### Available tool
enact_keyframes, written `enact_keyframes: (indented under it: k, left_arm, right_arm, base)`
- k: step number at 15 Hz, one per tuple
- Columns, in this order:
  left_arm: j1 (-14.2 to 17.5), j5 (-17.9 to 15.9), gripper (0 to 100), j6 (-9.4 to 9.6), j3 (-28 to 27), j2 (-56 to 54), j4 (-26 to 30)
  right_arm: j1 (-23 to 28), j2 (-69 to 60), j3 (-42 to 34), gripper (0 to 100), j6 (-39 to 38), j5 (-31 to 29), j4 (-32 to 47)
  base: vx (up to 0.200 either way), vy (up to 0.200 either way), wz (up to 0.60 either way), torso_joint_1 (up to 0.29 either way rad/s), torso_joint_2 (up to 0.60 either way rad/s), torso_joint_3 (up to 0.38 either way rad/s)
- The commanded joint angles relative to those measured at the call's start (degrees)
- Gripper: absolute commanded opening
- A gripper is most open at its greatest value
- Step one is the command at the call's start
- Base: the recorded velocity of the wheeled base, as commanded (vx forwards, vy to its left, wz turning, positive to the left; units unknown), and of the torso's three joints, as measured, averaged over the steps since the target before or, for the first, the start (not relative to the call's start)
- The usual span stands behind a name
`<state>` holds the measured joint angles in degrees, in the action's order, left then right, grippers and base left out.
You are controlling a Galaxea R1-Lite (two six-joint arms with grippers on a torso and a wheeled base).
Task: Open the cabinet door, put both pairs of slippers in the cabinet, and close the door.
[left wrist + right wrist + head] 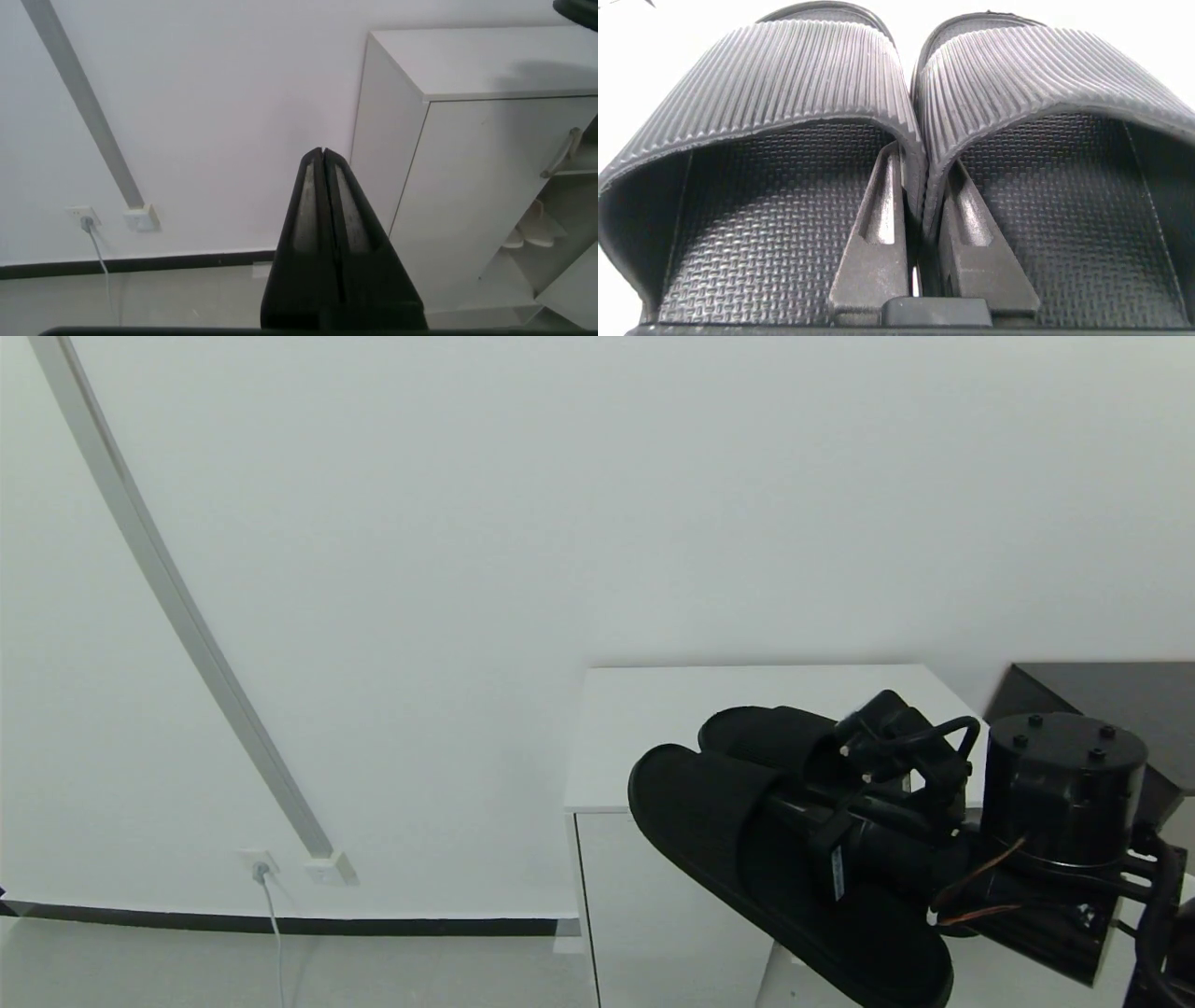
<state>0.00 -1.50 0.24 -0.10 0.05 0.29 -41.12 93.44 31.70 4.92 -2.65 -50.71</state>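
Head view: right tool (921,196) holds black slippers (711,805) over white cabinet (653,728).

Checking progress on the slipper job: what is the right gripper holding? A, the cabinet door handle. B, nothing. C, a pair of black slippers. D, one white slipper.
C: the right gripper pinches the inner strap edges of both black slippers, held up before the white cabinet.
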Motion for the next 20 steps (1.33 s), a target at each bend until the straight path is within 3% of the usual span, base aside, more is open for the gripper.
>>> enact_keyframes:
  k: [1, 4, 20]
  left_arm:
    - [0.0, 0.0, 0, 0.02, 0.0, 0.0, 0.0]
    - [0.0, 0.0, 0, -0.07, 0.0, 0.0, 0.0]
    - [0.0, 0.0, 0, 0.02, 0.0, 0.0, 0.0]
  right_arm:
    - [0.9, 0.6, 0.1, 0, 0.0, 0.0, 0.0]
    - [1.7, 0.9, 0.2, 0, 0.0, 0.1, -0.1]
    - [1.4, 1.2, -0.2, 0, -0.1, 0.6, 0.0]
  base:
    - [-0.200, 0.000, 0.00, -0.007, 0.00, 0.002]
    - [-0.200, 0.000, 0.00, -0.007, 0.00, 0.006]
    - [0.000, -0.013, 0.00, 0.000, 0.00, 0.000]
